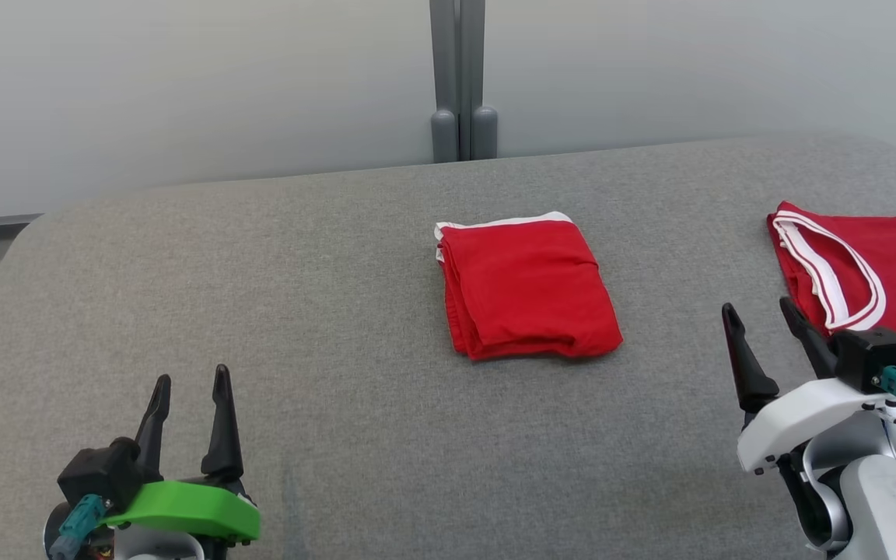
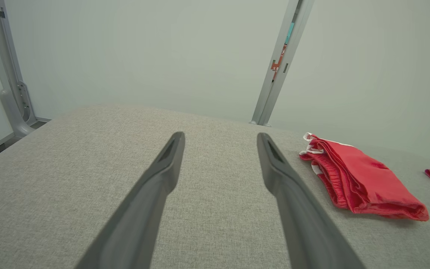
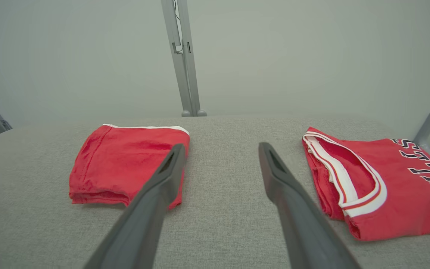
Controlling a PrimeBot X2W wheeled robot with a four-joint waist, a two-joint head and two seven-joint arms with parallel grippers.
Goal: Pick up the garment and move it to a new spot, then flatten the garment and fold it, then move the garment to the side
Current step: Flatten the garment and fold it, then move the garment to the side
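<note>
1. Upholstery, grey and woven, is spreading beneath both grippers and carrying two pieces of clothing.
2. Red jersey is lying flat ahead of the right gripper and to its right, near its outer finger. White-and-red banding is edging the armhole, dark outlined lettering is running across the chest, and the far part is running off the edge of the head view. In the right wrist view the jersey is lying to the right of the fingers.
3. Folded red garment is lying ahead and to the left of the right gripper, and well ahead and to the right of the left gripper, touching neither. It is sitting as a compact, roughly square stack with a smooth top face. Several layers are showing along its left and near edges, and a white strip is lining the far edge. From the left wrist the garment is looking thick and softly bunched at its gathered end.
4. Right gripper is standing with its dark fingers spread wide and nothing between them. Its left finger is crossing in front of the near corner of the folded garment.
5. Left gripper is likewise standing wide and empty, with bare upholstery showing between its fingers.
</note>
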